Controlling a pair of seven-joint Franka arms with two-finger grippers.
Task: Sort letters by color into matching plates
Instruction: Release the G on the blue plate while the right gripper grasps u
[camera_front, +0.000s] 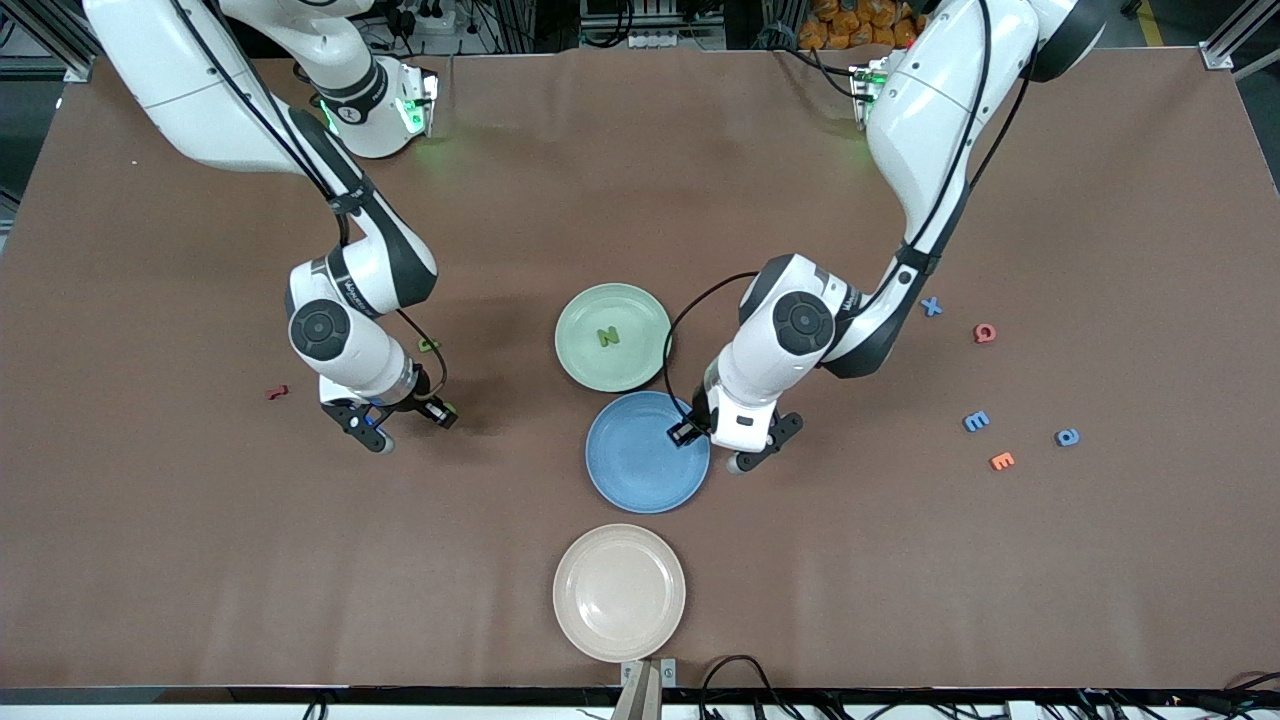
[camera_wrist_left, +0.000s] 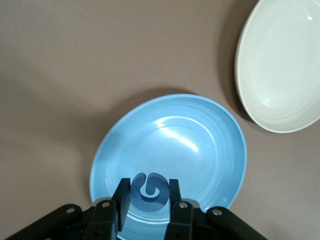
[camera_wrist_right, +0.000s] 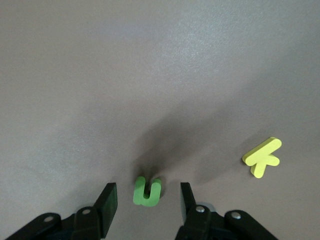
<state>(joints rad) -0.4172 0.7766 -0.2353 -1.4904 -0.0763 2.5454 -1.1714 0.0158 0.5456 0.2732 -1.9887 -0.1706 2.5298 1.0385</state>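
Brown matte cloth covers the table (camera_front: 640, 180); aluminium framing and cables line the edge by the robots' bases. Three smooth round rimmed plastic plates sit mid-table in a row toward the front camera: pale green plate (camera_front: 640, 362) with a green N (camera_front: 608, 337) in it, blue plate (camera_front: 630, 470), cream plate (camera_front: 619, 592) nearest. Left arm folds down at the elbow; left gripper (camera_wrist_left: 149, 200) hangs over the blue plate's rim, fingers clamped on a blue foam G (camera_wrist_left: 148, 191). Right arm bends likewise; right gripper (camera_wrist_right: 148, 204) is low over bare cloth, jaws apart astride a green U (camera_wrist_right: 147, 191), not touching it; a yellow K (camera_wrist_right: 263, 157) lies near. Blue letters x (camera_front: 931, 306), m (camera_front: 976, 421) and a (camera_front: 1067, 437) lie toward the left arm's end.
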